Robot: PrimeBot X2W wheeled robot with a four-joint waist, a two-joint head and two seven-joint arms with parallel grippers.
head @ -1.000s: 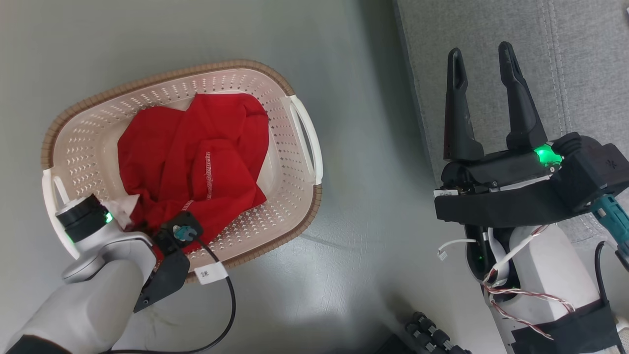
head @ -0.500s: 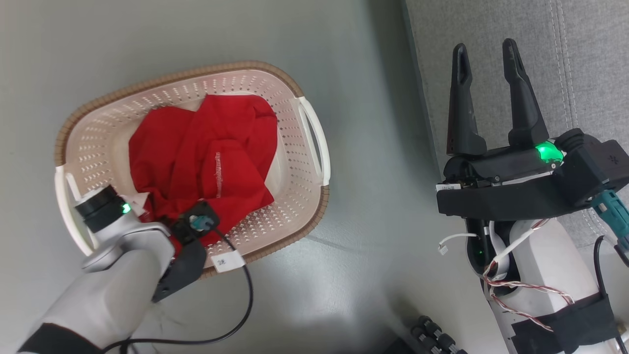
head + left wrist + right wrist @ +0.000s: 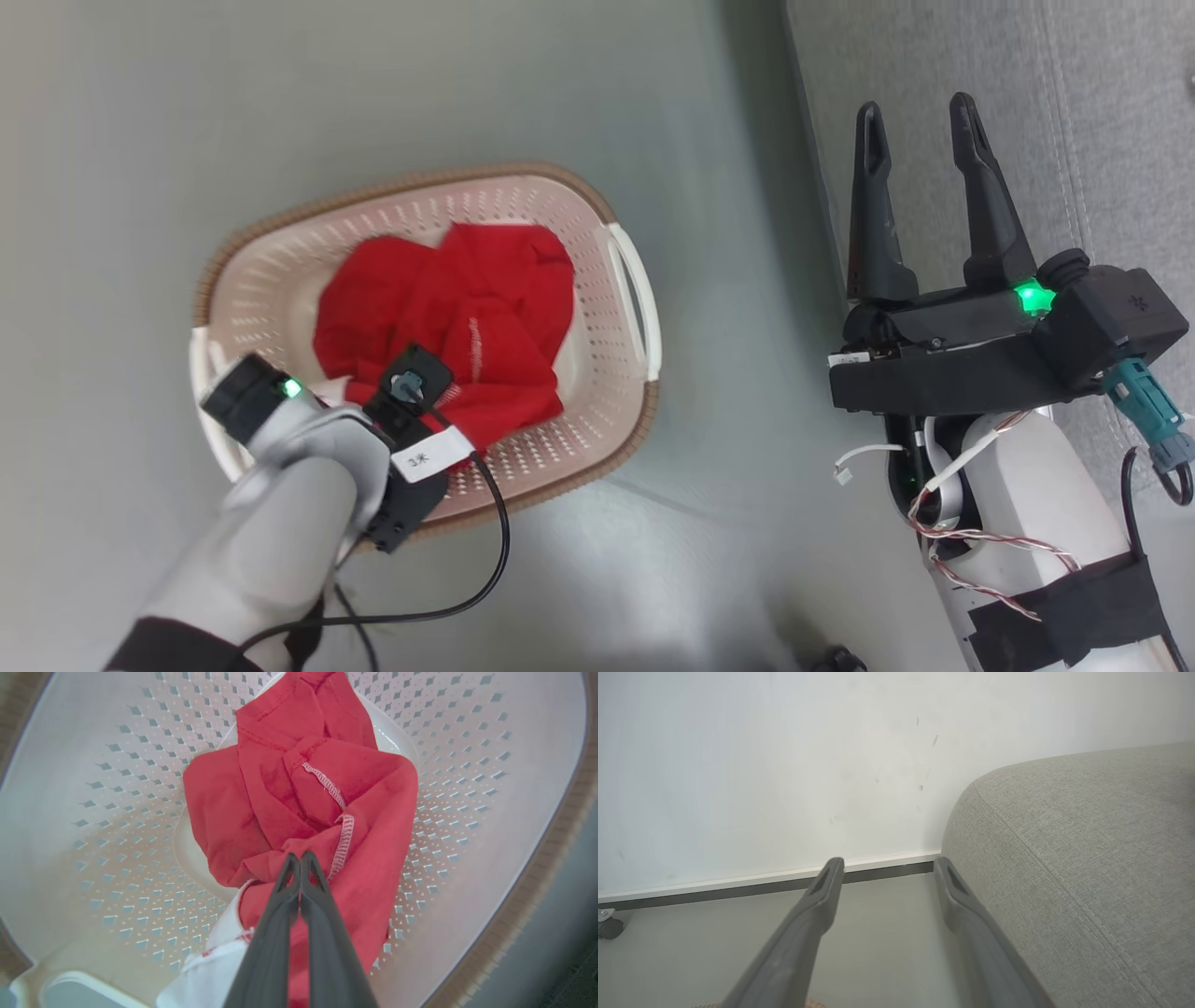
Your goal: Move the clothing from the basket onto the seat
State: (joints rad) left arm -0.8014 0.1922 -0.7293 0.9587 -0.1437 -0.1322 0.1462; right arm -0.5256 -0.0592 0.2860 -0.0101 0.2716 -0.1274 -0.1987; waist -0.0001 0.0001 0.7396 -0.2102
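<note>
The clothing (image 3: 467, 308) is a crumpled heap of red fabric lying in the cream basket (image 3: 411, 187), which stands on the floor. In the left wrist view my left gripper (image 3: 299, 856) is shut on a fold of the red clothing (image 3: 280, 788) beside a white-stitched hem, inside the basket (image 3: 93, 812). A white panel (image 3: 219, 952) of the garment hangs under the fingers. My right gripper (image 3: 920, 117) is open and holds nothing, at the left edge of the grey seat (image 3: 1074, 93). In the right wrist view the right gripper (image 3: 887, 863) points at the wall, with the seat (image 3: 1087, 835) on its right.
Grey floor (image 3: 728, 523) separates the basket from the seat. A black cable (image 3: 495, 551) loops from my left wrist over the basket's near rim. A white wall with a baseboard (image 3: 761, 882) stands ahead of the right gripper, and a caster (image 3: 607, 926) is at its far left.
My left gripper has shut on the red fabric, which is now bunched toward it. The head camera has shifted, so the basket sits further right and lower. The right gripper stays open.
</note>
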